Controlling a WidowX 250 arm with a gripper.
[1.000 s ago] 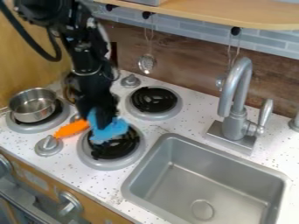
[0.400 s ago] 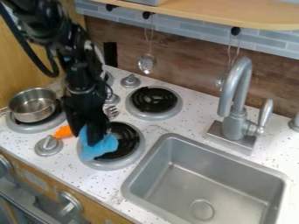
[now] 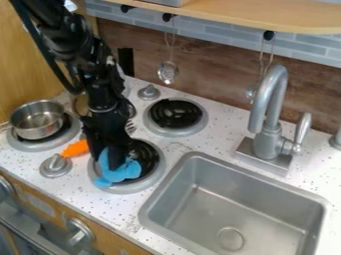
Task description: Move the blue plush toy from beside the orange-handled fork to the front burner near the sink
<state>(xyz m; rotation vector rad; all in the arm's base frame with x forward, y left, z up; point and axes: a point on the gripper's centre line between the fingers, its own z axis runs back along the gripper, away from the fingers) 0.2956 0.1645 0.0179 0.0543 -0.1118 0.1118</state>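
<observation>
Shifting slightly toward the sink [image 3: 154,209], the black gripper [image 3: 116,163] is touching a blue cloth [image 3: 120,173] on the front burner [image 3: 154,180]; whether it is gripping the cloth cannot be told. Nearest, silver knobs [image 3: 80,230] are lining the stove's front. Beyond, an orange object [image 3: 75,149] is lying beside the gripper, a metal pot [image 3: 37,121] is sitting farther left, and a slotted ladle [image 3: 168,72] is hanging behind.

A pot [image 3: 37,120] sits on the left burner [image 3: 25,145], near the counter's [image 3: 85,193] left edge. A cloth [image 3: 122,173] is over the front burner [image 3: 152,177], left of the sink [image 3: 263,199]; behind the sink stands the faucet [image 3: 267,142].
</observation>
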